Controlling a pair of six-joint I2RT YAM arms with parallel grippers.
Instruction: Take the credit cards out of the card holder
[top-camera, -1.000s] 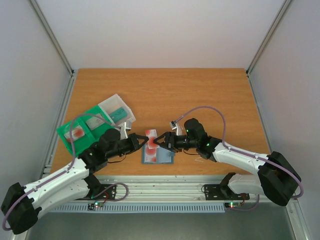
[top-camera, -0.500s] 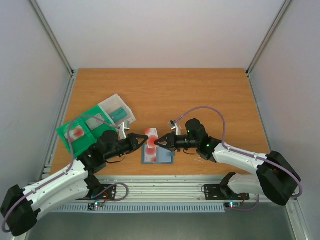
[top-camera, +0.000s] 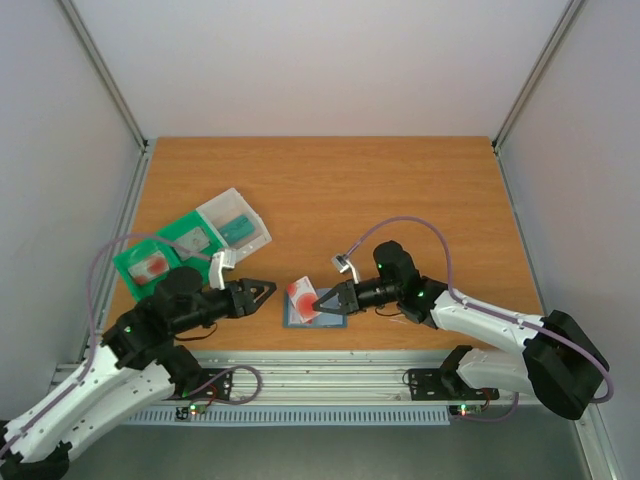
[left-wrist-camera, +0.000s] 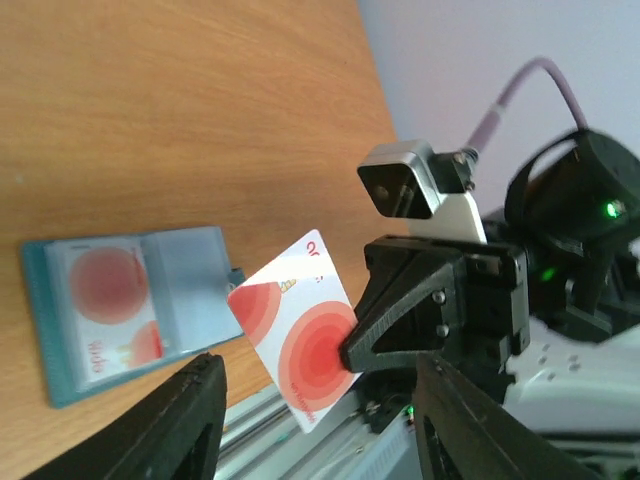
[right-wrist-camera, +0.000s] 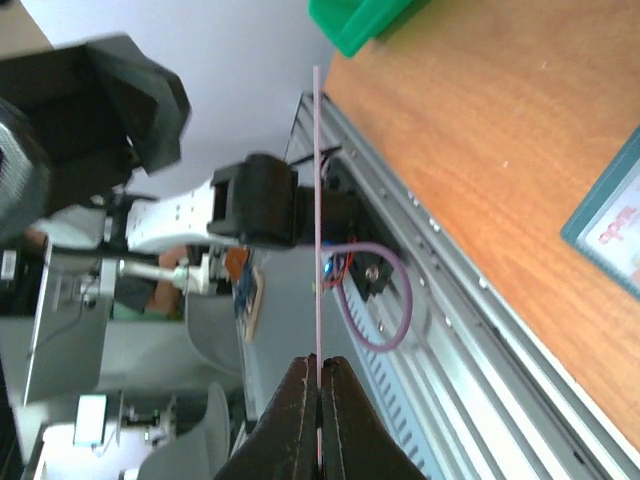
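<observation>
"Pinching what, the right claw (top-camera: 322, 305)?"
"A red-marked credit card (top-camera: 303, 298), clamped by one edge above the open card holder (top-camera: 336, 320) on the worktop (top-camera: 400, 190)."
"And the left claw (top-camera: 262, 292)?"
"Released, spread wide, just left of the card, not touching."

Table (top-camera: 330, 180): orange-brown wood.
Green tray (top-camera: 128, 262): left side of table.
Clear box (top-camera: 222, 212): just beside tray's far-right end, teal block (top-camera: 240, 228) inside.
</observation>
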